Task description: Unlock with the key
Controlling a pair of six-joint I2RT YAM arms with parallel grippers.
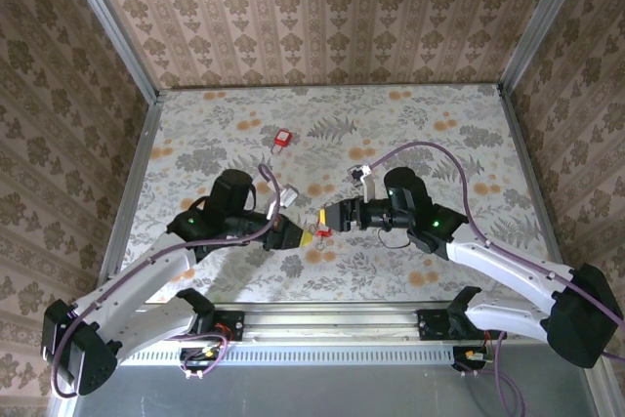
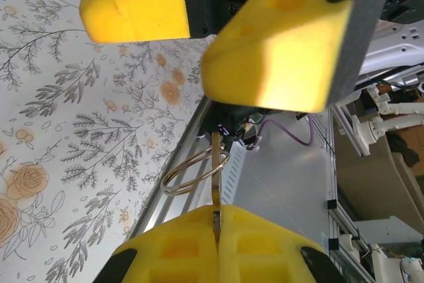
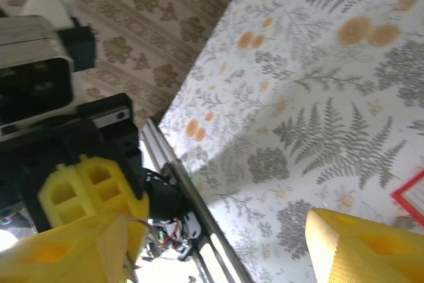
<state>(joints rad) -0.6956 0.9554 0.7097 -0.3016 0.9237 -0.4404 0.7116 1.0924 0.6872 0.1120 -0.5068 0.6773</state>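
My left gripper (image 2: 216, 214) is shut on the key (image 2: 216, 167), a thin brownish blade that sticks out from between the yellow pads, with a wire key ring (image 2: 187, 178) looped through it. In the top view the left gripper (image 1: 305, 237) faces the right gripper (image 1: 328, 218) near the table's front middle, almost tip to tip. A small red padlock (image 1: 322, 232) lies just below the right gripper's tips, and the red edge (image 3: 411, 197) of another, farther back, shows on the table in the right wrist view. The right gripper (image 3: 215, 230) is open with nothing between its yellow fingers (image 3: 361, 246).
A second red padlock (image 1: 284, 138) lies farther back on the floral table (image 1: 439, 134). A small white and grey part (image 1: 361, 173) sits on the right gripper's wrist. The aluminium rail (image 1: 332, 317) runs along the near edge, and papered walls close in the other sides.
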